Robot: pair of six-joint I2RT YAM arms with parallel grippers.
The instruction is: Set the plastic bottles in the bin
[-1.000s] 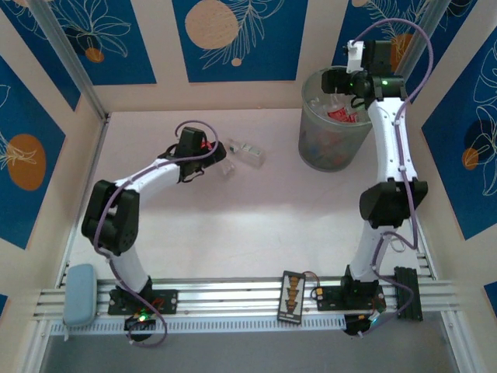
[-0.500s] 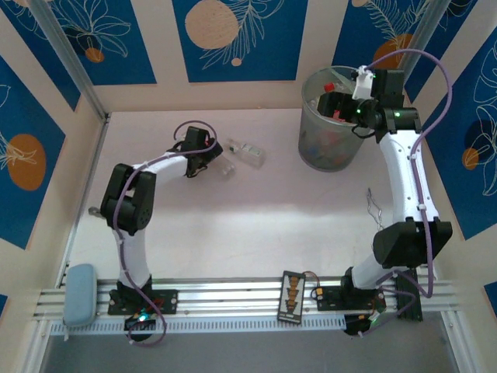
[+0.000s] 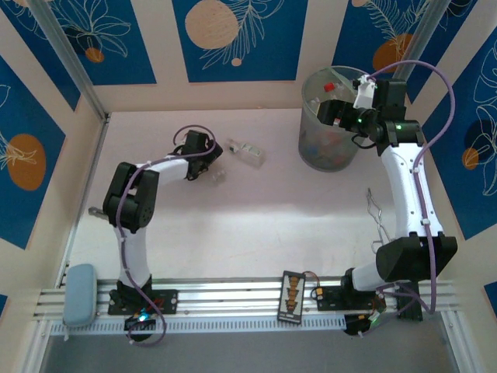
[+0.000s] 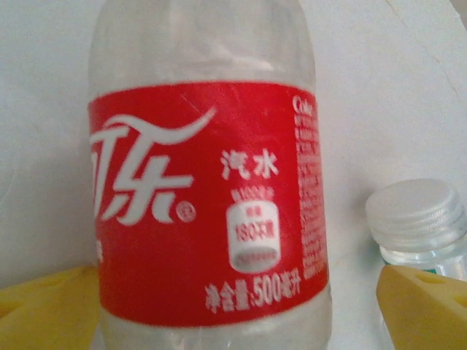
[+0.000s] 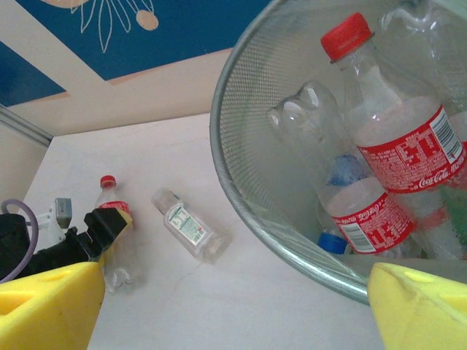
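Left claw released, straddling the clear red-labelled plastic bottle on the white table, left side. The bottle should be centred before clenching, then carried to the tall grey-green translucent bin, far right.

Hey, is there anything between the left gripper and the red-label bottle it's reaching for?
Nothing visible. In the wrist view the red-label bottle already lies between the left gripper's open yellow fingers. The white-capped bottle lies beside it, by the other finger and not in the gap.

Bottle label: 汽水, 500; binned bottle: Coca-Cola
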